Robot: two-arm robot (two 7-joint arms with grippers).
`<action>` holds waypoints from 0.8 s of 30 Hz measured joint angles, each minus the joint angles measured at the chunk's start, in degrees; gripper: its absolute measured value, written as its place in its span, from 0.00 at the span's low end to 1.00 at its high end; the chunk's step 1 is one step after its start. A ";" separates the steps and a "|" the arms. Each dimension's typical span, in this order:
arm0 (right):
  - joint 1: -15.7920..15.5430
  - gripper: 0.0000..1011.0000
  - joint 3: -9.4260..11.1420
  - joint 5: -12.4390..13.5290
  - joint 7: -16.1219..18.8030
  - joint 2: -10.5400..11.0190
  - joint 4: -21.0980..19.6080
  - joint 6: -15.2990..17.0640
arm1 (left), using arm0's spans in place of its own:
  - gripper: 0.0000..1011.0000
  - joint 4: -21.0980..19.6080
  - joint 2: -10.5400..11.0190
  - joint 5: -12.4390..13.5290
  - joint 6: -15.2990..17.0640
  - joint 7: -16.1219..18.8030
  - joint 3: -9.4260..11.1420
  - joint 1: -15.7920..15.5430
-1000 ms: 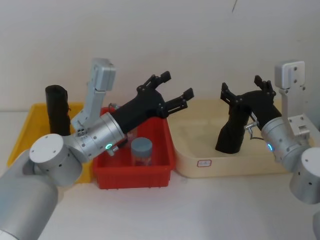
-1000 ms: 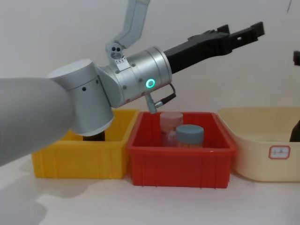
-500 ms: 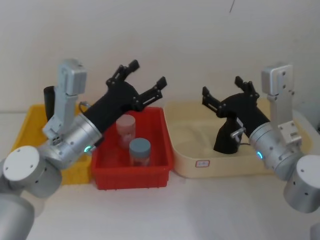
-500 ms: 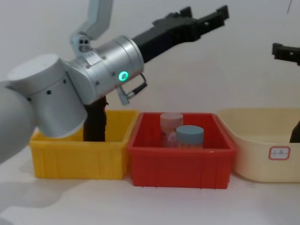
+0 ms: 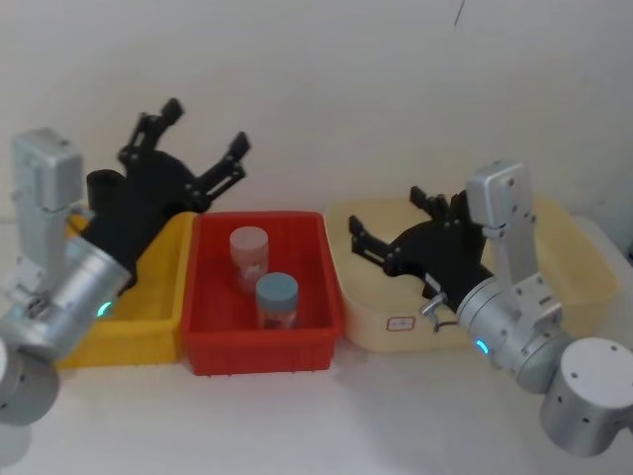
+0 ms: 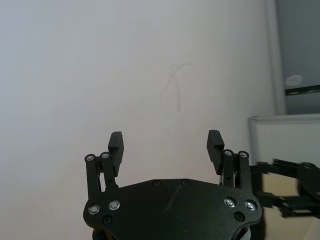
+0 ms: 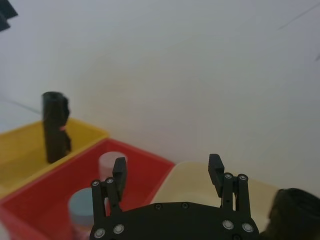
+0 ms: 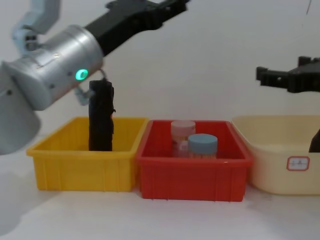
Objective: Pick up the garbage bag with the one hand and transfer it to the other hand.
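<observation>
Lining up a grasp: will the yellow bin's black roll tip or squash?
The garbage bag stands tall above the yellow bin rim, so a nudge likely tips it. Its crinkled plastic probably gives slightly under the left gripper.

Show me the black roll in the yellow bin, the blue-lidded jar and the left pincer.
Black roll [image 8: 101, 116]: chest view, middle of its body.
Blue-lidded jar [image 8: 202, 143]: chest view, its lid.
Left pincer [image 6: 166, 141]: left wrist view, midway between fingertips.

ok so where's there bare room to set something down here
Bare table runs in front of all three bins. The cream bin has open floor at its right end; the yellow bin is free beside the garbage bag. The red bin is crowded by two jars. The left gripper and right gripper hang open above.
</observation>
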 joint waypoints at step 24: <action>-0.48 0.99 -7.51 0.02 5.16 1.61 -0.75 3.68 | 0.99 -11.71 4.97 2.98 0.06 7.52 -5.56 9.46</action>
